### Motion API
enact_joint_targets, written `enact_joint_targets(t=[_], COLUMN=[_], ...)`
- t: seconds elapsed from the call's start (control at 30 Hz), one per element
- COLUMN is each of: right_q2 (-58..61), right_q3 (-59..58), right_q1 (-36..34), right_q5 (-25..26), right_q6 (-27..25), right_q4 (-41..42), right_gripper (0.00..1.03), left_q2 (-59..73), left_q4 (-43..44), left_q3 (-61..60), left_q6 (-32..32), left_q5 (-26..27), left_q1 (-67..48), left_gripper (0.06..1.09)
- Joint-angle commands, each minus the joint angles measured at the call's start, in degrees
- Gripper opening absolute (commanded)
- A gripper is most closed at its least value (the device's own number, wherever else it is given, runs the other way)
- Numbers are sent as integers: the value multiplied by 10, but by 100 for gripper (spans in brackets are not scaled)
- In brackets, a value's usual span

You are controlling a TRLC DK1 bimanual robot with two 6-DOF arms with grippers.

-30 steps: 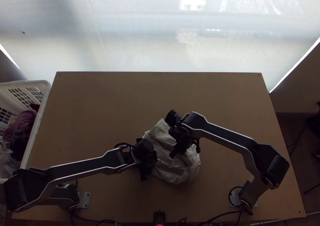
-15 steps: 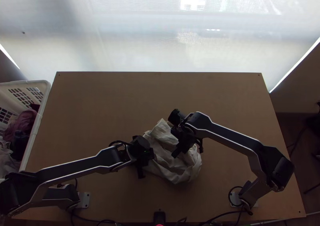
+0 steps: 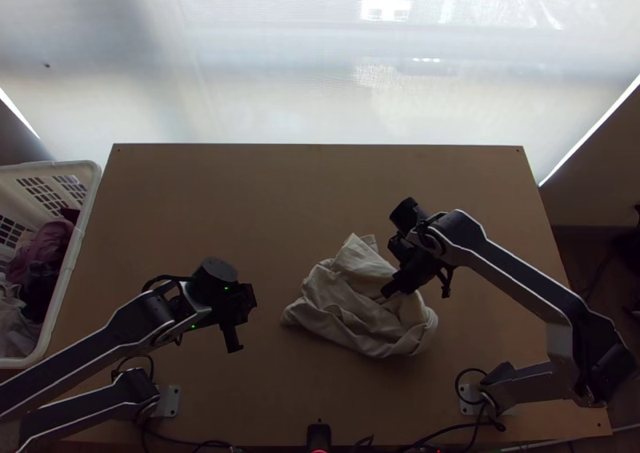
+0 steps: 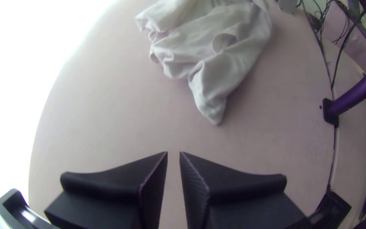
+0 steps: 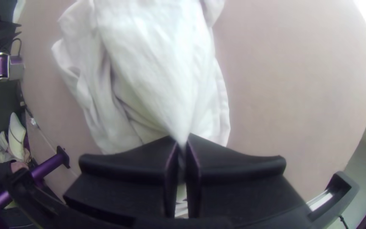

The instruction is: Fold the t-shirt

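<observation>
My left gripper (image 3: 233, 346) has its fingers slightly parted. Well apart to its right, the pale t-shirt (image 3: 340, 309) lies bunched beneath my right gripper (image 3: 387, 292), which pinches a gathered fold of it.

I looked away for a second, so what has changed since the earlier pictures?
The left gripper has drawn away from the t-shirt toward the top view's left and holds nothing. The right gripper, pinching a fold, has moved right, and the bunched t-shirt shifted right with it. The laundry basket stayed put.
</observation>
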Motion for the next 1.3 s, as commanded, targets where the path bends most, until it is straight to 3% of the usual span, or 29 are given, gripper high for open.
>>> enact_joint_targets(t=[0.0,0.1,0.17,0.2,0.23,0.27,0.3,0.37,0.43,0.87,1.27], right_q2=[-61,-77,-84,-85,-86,-86,-86,-88,-82,-60,-27], right_q3=[-39,-59,-71,-77,-82,-84,-82,-76,-72,-27,-28], right_q1=[-71,-107,-120,-121,-118,-111,-99,-87,-88,-71,-66], right_q5=[0,0,-1,-1,0,0,1,0,0,-1,-1], right_q6=[-3,-3,-2,-1,-1,-1,-1,0,9,13,13], right_q4=[-19,-19,-19,-19,-20,-31,-42,-48,-48,-60,-31], right_gripper=[3,3,3,12,40,71,85,87,99,98,98], left_q2=[-56,-64,-64,-62,-60,-56,-53,-42,-14,292,410], left_q4=[-30,-31,-27,-22,-16,-13,-7,15,32,225,351], left_q3=[-15,-19,-25,-26,-28,-27,-27,-25,-11,177,211], left_q6=[5,5,4,3,1,-3,-3,-3,-3,19,54], left_q5=[1,1,1,1,1,1,1,1,-5,-20,-34], left_q1=[20,27,31,30,25,17,5,-17,-47,-188,-223], left_gripper=[29,29,39,58,87,106,104,104,104,104,104])
